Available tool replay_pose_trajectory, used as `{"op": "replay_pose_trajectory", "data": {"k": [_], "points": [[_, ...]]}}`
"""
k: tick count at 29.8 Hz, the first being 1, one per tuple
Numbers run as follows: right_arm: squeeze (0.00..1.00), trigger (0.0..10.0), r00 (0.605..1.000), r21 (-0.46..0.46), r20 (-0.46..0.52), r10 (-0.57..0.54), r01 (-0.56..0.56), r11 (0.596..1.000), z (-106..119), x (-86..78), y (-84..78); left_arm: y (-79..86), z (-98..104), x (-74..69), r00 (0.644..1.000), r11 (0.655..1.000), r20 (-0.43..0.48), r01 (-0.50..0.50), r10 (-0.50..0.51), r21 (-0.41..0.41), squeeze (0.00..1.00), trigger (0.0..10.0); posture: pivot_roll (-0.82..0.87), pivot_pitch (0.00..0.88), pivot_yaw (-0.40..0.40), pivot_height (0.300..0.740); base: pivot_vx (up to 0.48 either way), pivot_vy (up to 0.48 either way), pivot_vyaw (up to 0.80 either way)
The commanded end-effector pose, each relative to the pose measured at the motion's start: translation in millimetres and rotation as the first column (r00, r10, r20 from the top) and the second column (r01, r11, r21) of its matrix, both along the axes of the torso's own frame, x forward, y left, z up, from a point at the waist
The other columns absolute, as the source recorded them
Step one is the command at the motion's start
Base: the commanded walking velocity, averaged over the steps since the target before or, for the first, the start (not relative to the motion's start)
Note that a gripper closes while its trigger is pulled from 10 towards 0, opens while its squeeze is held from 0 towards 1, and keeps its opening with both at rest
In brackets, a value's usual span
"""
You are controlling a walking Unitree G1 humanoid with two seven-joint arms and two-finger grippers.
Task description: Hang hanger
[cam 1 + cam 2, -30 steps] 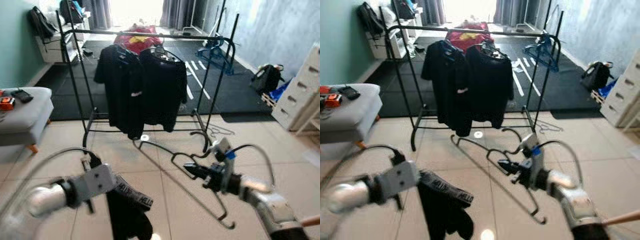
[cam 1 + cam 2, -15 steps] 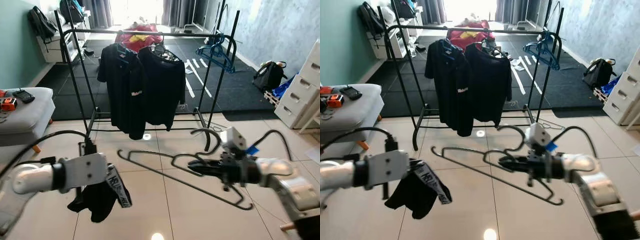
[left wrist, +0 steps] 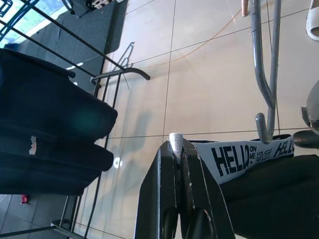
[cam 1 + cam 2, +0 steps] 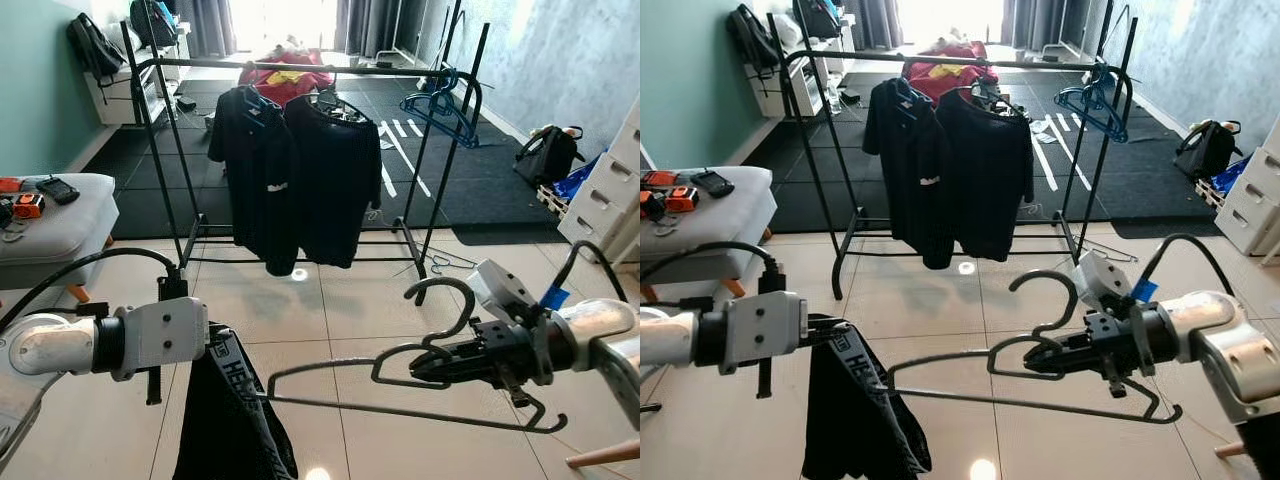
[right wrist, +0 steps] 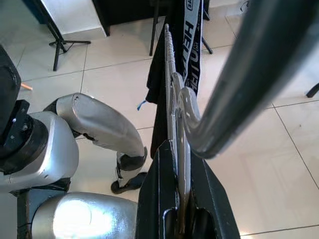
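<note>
Right gripper (image 4: pixel 425 368) clamps the grey hanger (image 4: pixel 440 385) above the tiled floor; left gripper (image 3: pixel 175 149) pinches dark shorts (image 4: pixel 232 415). The rack (image 4: pixel 300 66), well ahead, awaits.

Home living room, tiled floor (image 4: pixel 350 300), black clothes rack (image 4: pixel 300 68) with hung shirts (image 4: pixel 300 180), grey sofa (image 4: pixel 50 225), white drawers (image 4: pixel 610 180)

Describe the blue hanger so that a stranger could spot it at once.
Find the black clothes rack standing across the room, with two black shirts hanging near its middle. Follow the top rail to the robot's right end: the blue hanger hangs there, bare and one of several blue ones.
</note>
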State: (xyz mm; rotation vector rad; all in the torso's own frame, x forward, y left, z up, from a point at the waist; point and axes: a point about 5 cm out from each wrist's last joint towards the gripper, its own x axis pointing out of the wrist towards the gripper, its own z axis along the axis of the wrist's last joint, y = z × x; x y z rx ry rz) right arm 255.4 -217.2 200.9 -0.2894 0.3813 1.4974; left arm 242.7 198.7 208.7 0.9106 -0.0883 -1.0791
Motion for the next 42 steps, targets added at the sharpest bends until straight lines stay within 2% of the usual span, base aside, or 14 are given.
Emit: {"op": "replay_pose_trajectory", "data": {"k": [1, 10, 13, 14, 15, 24, 32, 42], "points": [[0.00, 10.0, 1.000, -0.010, 0.003, 0.009, -0.009, 1.000, 2, -0.6, 0.2, 0.9, 7, -3.8, 0.999, 0.999, 0.013, 0.030, -0.030, 0.031, 0.00, 10.0, -0.08, 0.000, -0.006, 0.740, 0.000, 0.000, 0.00], [0.00, 10.0, 1.000, -0.056, -0.012, -0.010, 0.010, 0.998, 1, -1.0, -8.6, -4.4, 12, -10.4, 0.997, 0.996, 0.007, 0.082, -0.082, 0.046, 0.00, 10.0, -0.07, 0.000, -0.005, 0.740, 0.000, 0.000, 0.00], [0.00, 10.0, 0.998, -0.195, -0.032, -0.062, 0.055, 0.979, 1, -1.4, -31.2, -4.2, 15, -12.0, 0.995, 0.993, 0.010, 0.096, -0.097, 0.070, 0.00, 10.0, -0.07, 0.000, -0.003, 0.740, 0.000, 0.000, 0.00], [0.00, 10.0, 0.998, -0.195, -0.032, -0.062, 0.055, 0.979, 1, -1.4, -31.2, -4.2, 15, -12.0, 0.995, 0.993, 0.010, 0.096, -0.097, 0.070, 0.00, 10.0, -0.07, 0.000, -0.003, 0.740, 0.000, 0.000, 0.00], [0.00, 10.0, 0.995, -0.246, 0.001, -0.098, 0.095, 0.965, 2, 3.0, -37.9, -6.5, 17, -12.6, 0.994, 0.991, 0.009, 0.109, -0.110, 0.072, 0.00, 10.0, -0.08, 0.000, -0.004, 0.740, 0.000, 0.000, 0.00], [0.00, 10.0, 0.996, -0.261, 0.000, -0.088, 0.085, 0.962, 0, 3.5, -34.7, -11.7, 22, -13.1, 0.992, 0.989, 0.018, 0.126, -0.128, 0.071, 0.00, 10.0, -0.07, 0.000, -0.004, 0.740, 0.000, 0.000, 0.00], [0.00, 10.0, 0.999, -0.216, 0.003, -0.038, 0.038, 0.976, -2, 6.3, -19.0, -21.9, 31, -15.3, 0.987, 0.986, 0.032, 0.158, -0.160, 0.051, 0.00, 10.0, -0.07, 0.000, -0.004, 0.740, 0.000, 0.000, 0.00], [0.00, 10.0, 1.000, -0.193, 0.011, -0.019, 0.021, 0.981, -2, 9.2, -11.9, -26.1, 32, -16.4, 0.986, 0.985, 0.032, 0.165, -0.167, 0.045, 0.00, 10.0, -0.06, 0.000, -0.005, 0.740, 0.000, 0.000, 0.00]]}}
